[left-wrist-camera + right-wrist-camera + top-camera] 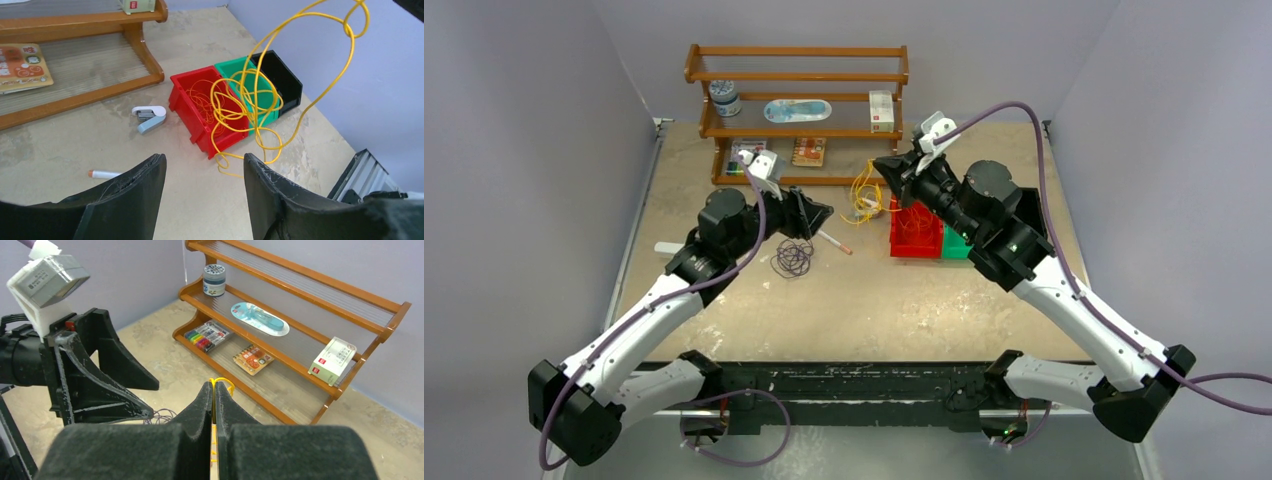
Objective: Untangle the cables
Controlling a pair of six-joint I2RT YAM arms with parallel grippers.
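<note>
My right gripper [214, 390] is shut on the yellow cable [223, 383] and holds it up above the table. In the left wrist view the yellow cable [260, 107] hangs in loose loops in front of the bins, its low end near the table. In the top view it [865, 192] dangles left of the red bin. An orange-red cable [202, 100] lies inside the red bin [186, 107]. A dark purple cable [792, 258] lies coiled on the table under my left gripper [822, 213], which is open and empty, fingers [135, 192] apart.
A green bin [231, 70] and a black bin [285, 77] stand beside the red one. A white pen with a red tip [834, 242] and a small white-grey stapler [149, 117] lie on the table. A wooden shelf [796, 100] with small goods stands at the back.
</note>
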